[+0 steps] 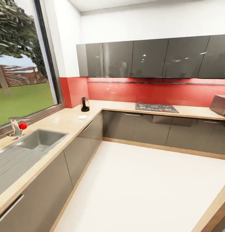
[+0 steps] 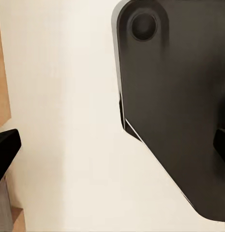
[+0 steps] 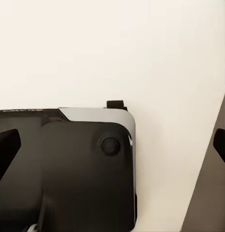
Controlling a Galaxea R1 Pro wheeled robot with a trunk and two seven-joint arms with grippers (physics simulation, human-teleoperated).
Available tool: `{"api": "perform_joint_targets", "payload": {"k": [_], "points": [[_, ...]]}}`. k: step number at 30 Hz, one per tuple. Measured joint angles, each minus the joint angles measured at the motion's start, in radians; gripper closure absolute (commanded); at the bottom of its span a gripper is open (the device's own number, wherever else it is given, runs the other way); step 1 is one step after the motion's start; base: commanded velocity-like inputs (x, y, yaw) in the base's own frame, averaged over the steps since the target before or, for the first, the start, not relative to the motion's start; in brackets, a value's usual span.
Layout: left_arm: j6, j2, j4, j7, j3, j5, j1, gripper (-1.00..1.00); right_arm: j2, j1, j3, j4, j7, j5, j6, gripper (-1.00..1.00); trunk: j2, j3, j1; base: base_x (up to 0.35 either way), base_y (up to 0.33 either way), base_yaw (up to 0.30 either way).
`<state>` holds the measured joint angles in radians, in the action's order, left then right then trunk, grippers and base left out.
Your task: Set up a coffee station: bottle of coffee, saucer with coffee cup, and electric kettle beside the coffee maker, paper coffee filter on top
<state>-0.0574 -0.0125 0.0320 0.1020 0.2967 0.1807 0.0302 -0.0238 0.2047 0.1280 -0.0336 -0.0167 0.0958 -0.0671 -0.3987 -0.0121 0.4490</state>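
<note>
One coffee maker [image 1: 85,104] is standing upright on the L-shaped wooden countertop [image 1: 125,106], in the corner under the red backsplash [image 1: 151,91]. One small white round piece, probably the saucer [image 1: 82,117], is lying flat on the counter just in front of the coffee maker, apart from it. Along the same counter run, further from the coffee maker, one steel sink [image 1: 39,139] is sitting under the window [image 1: 18,64], with one tap [image 1: 16,126] carrying a red knob. On the other run, one gas hob [image 1: 156,107] is lying to the right of the coffee maker, and one dark boxy appliance [image 1: 221,104] is sitting beyond the hob. Five grey wall cabinets [image 1: 151,58] are hanging above the backsplash.

The left gripper [image 2: 112,145] is pointing down at the pale floor [image 1: 141,187], its two fingertips [image 2: 6,145] standing wide apart with nothing between them. The right gripper [image 3: 112,142] is likewise hanging over the floor and the robot's dark base [image 3: 68,174], fingers spread and empty.
</note>
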Motion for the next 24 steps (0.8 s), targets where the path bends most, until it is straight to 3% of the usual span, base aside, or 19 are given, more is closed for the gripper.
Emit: {"api": "perform_joint_targets", "payload": {"k": [15,24], "points": [[-0.001,-0.003,0.000,0.000,0.000,0.001,0.000,-1.00,0.001,0.000,-0.002,0.000,0.000,0.000,0.000,-1.00,0.001,-0.013,0.000,0.336,-0.012,-0.233],[-0.001,0.000,0.000,0.000,0.001,0.000,0.000,-1.00,0.001,0.000,-0.002,0.001,0.000,0.000,0.000,-1.00,0.001,-0.020,0.000,0.337,0.000,-0.061]]}}
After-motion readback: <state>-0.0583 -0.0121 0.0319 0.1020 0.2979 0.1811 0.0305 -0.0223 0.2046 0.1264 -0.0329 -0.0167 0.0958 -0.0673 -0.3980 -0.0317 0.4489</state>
